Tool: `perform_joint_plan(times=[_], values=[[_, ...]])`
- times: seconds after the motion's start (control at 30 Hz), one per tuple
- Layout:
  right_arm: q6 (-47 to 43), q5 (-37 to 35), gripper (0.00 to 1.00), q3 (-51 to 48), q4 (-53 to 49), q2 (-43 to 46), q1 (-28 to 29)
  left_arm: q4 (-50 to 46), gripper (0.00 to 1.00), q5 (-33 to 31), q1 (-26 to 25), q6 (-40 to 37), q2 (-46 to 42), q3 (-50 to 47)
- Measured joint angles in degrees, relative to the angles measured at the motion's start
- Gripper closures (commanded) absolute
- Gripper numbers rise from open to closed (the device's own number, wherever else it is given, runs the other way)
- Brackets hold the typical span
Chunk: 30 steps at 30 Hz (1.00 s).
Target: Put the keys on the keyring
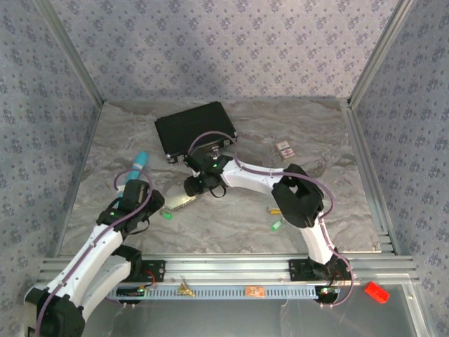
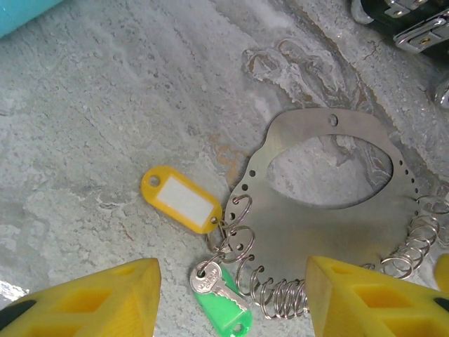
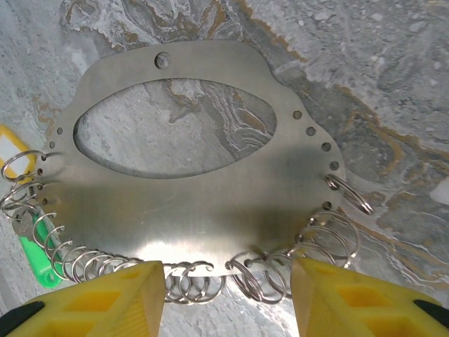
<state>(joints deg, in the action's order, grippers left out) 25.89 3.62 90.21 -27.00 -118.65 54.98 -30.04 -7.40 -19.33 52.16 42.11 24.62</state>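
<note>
The keyring (image 3: 210, 203) is a flat silvery plate with an oval cut-out and many split rings along its edge, lying on the marbled table (image 1: 231, 217); it also shows as the keyring (image 2: 330, 210) and the keyring (image 1: 181, 201). A silver key with a green tag (image 2: 219, 293) hangs on one ring at the plate's left end, beside a yellow tag (image 2: 181, 199). My left gripper (image 2: 231, 302) is open, its fingers either side of that key and the nearby rings. My right gripper (image 3: 226, 295) is open over the plate's ringed edge. Loose keys lie at right: green (image 1: 276, 225) and yellow (image 1: 270, 210).
A black box (image 1: 195, 130) sits at the back, just behind the right gripper (image 1: 196, 188). A teal stick (image 1: 137, 166) lies left of the left gripper (image 1: 158, 205). A small white-and-pink card (image 1: 284, 149) rests at the back right. Metal rails edge the table.
</note>
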Motion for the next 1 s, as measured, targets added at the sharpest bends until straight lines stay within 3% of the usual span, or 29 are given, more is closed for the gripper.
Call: perform_joint_plan(times=[0.6,0.77,1.0], values=[[-2.6,1.57,0.6,2.84,-4.83,-4.52,0.66,-0.2,0.45,0.0,0.0,0.0,0.0,0.02],[-3.41,1.75,0.72,3.19,-5.22,-5.03,0.85,-0.28,0.45,0.0,0.0,-0.02,0.0,0.24],[-4.9,1.7,0.98,3.37,-7.69,-5.2,0.83,-1.57,0.46,-0.61,0.0,0.0,-1.25,0.96]])
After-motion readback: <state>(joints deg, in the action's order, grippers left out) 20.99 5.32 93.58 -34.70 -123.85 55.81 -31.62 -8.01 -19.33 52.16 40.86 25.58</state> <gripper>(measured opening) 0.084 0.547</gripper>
